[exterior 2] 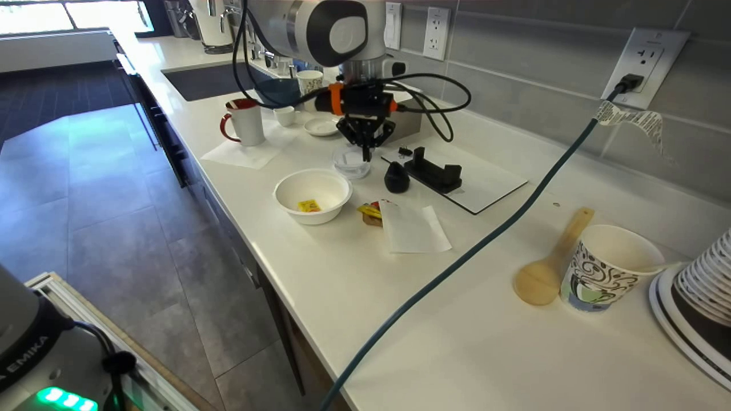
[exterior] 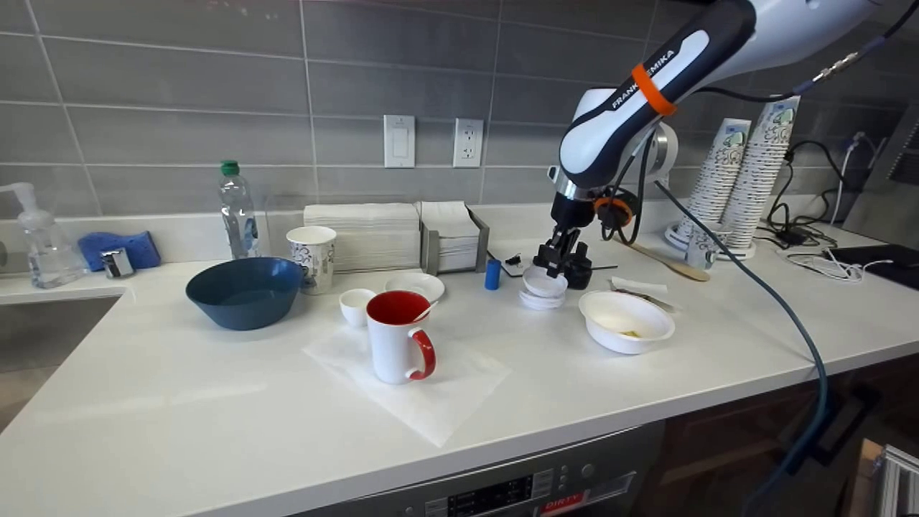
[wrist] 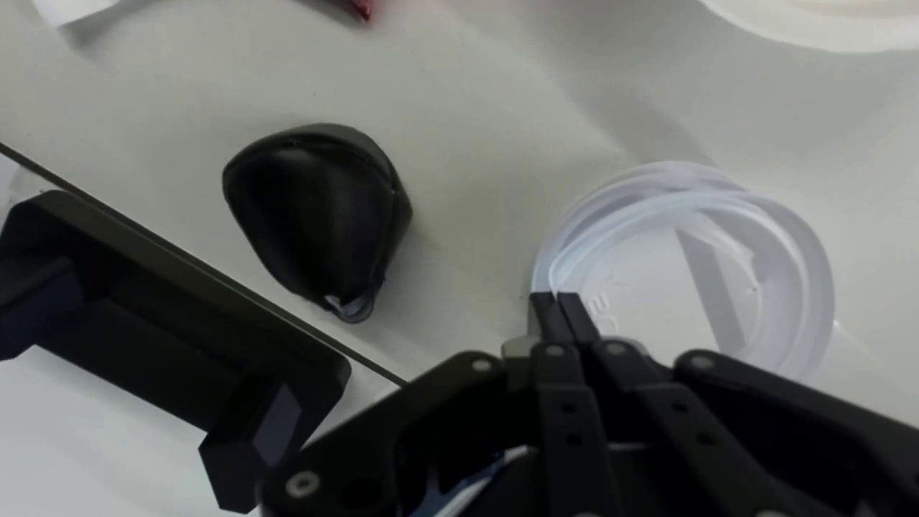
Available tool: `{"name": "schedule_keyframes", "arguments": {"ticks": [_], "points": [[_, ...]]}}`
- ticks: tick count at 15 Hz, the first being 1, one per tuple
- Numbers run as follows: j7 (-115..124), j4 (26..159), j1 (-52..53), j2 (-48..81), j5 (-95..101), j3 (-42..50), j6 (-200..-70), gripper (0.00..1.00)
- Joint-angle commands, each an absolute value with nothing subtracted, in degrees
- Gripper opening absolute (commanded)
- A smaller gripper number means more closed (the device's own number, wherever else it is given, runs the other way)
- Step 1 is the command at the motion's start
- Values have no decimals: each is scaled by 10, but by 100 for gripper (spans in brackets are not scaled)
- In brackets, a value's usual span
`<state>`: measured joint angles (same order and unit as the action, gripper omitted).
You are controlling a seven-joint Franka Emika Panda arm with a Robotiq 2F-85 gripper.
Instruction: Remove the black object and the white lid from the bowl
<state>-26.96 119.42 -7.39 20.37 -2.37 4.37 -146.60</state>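
Note:
The white lid (wrist: pixel 646 287) is a translucent white disc, seen in the wrist view with its rim between my fingertips. My gripper (wrist: pixel 557 296) is shut on that rim. In an exterior view the lid (exterior: pixel 543 281) is tilted just above further white lids (exterior: pixel 540 300) on the counter. The black object (wrist: pixel 316 215) lies on the counter apart from the gripper; it also shows in an exterior view (exterior 2: pixel 397 178). The bowl (exterior 2: pixel 321 217) stands on the counter near the lids, with a small yellow packet (exterior 2: pixel 309 205) inside. It also shows in an exterior view (exterior: pixel 627 346).
A black holder (exterior 2: pixel 434 173) sits on a white board (exterior 2: pixel 485 185) beside the black object. Snack packets (exterior 2: pixel 371 212) and a white paper (exterior 2: pixel 414 228) lie near the bowl. A mug (exterior: pixel 390 352), small cup (exterior: pixel 355 309), saucer (exterior: pixel 416 286) and blue bowl (exterior: pixel 244 301) stand farther away.

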Motion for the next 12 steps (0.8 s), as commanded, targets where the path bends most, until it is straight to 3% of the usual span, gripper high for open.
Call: {"name": "schedule_keyframes", "arguments": {"ticks": [1, 10, 12], "points": [[-278, 1163, -104, 226, -50, 8, -1445, 28], [-304, 1235, -101, 118, -8, 7, -1386, 89], [-352, 1280, -102, 67, 5, 5, -1362, 99]]}}
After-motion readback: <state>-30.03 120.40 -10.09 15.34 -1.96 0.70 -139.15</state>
